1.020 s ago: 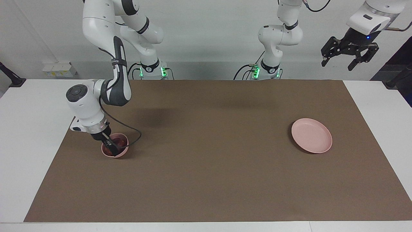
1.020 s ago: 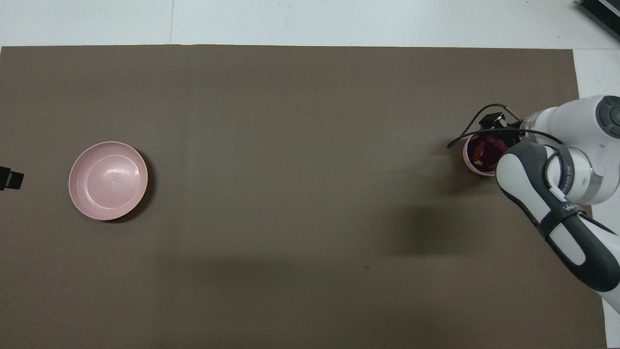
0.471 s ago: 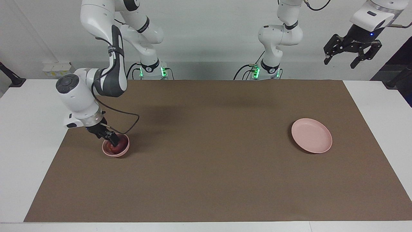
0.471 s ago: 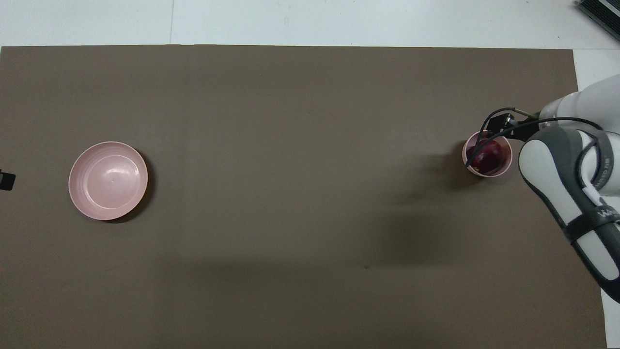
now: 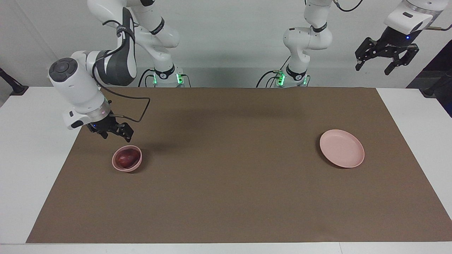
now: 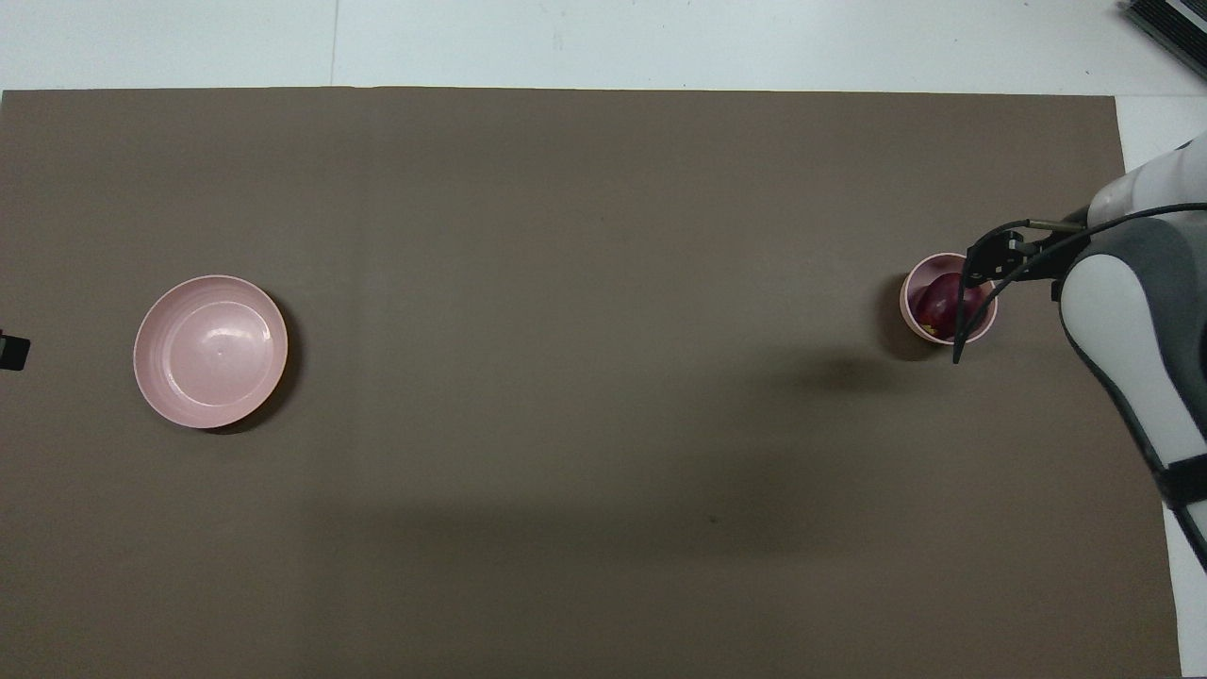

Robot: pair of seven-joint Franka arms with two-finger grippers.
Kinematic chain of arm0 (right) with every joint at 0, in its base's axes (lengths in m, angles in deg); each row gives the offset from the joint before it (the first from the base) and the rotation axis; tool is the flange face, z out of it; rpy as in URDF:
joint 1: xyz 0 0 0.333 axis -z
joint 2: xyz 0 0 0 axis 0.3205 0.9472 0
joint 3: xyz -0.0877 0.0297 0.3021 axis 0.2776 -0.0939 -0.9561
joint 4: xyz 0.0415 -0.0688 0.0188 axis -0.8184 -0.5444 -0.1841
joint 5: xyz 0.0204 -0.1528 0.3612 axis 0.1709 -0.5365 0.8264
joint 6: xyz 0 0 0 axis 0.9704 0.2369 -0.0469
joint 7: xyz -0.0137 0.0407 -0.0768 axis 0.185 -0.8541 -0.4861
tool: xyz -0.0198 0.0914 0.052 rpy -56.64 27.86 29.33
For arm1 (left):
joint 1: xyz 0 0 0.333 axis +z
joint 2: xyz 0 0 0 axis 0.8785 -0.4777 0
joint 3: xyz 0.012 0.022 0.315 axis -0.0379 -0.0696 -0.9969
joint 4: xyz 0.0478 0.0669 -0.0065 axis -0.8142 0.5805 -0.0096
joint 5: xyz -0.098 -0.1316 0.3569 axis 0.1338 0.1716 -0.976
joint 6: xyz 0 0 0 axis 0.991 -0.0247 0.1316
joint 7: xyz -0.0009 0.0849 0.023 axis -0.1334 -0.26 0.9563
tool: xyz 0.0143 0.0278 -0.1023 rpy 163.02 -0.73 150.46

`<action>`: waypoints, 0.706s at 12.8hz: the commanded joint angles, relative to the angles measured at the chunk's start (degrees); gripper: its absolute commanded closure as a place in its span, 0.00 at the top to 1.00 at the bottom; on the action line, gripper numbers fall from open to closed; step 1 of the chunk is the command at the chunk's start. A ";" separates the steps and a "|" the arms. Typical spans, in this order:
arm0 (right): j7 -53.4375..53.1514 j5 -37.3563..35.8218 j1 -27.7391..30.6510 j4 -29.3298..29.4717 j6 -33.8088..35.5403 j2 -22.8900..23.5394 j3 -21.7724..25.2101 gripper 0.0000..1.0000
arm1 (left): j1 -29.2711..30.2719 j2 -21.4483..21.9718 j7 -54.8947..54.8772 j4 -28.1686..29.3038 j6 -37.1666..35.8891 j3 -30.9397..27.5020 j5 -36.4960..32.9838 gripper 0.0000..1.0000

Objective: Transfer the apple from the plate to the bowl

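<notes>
The dark red apple (image 5: 127,158) (image 6: 943,300) lies in the small pink bowl (image 5: 115,164) (image 6: 908,311) at the right arm's end of the table. My right gripper (image 5: 116,136) (image 6: 992,256) hangs open and empty in the air well above the bowl's rim, touching neither bowl nor apple. The flat pink plate (image 5: 342,148) (image 6: 209,351) sits bare at the left arm's end. My left gripper (image 5: 373,68) waits open and high above that end; only a black tip of the left gripper (image 6: 11,351) shows in the overhead view.
A brown mat (image 5: 226,183) covers most of the white table (image 5: 28,141). A black cable (image 5: 139,109) loops from the right wrist over the mat beside the bowl.
My right gripper has risen out of the bowl and drawn back toward the robots, leaving the apple in it. The left gripper rose slightly, then held still.
</notes>
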 commanded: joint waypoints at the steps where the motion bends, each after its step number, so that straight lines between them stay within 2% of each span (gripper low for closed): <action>1: 1.00 -0.04 0.08 -0.55 6.00 -6.64 -0.47 1.00 | -0.58 0.48 0.38 0.03 -0.81 -0.50 -0.25 1.00; 4: 0.30 2.76 0.16 0.59 11.71 -10.34 -0.47 1.00 | -0.58 0.48 0.38 0.03 -0.81 -0.50 -0.25 1.00; 6: 0.39 2.95 0.25 5.06 17.07 -9.65 -0.47 1.00 | -0.58 0.48 0.38 0.03 -0.81 -0.50 -0.25 1.00; 9: 0.39 3.04 0.17 5.26 16.57 -9.73 -0.47 1.00 | -0.58 0.48 0.38 0.03 -0.81 -0.50 -0.25 1.00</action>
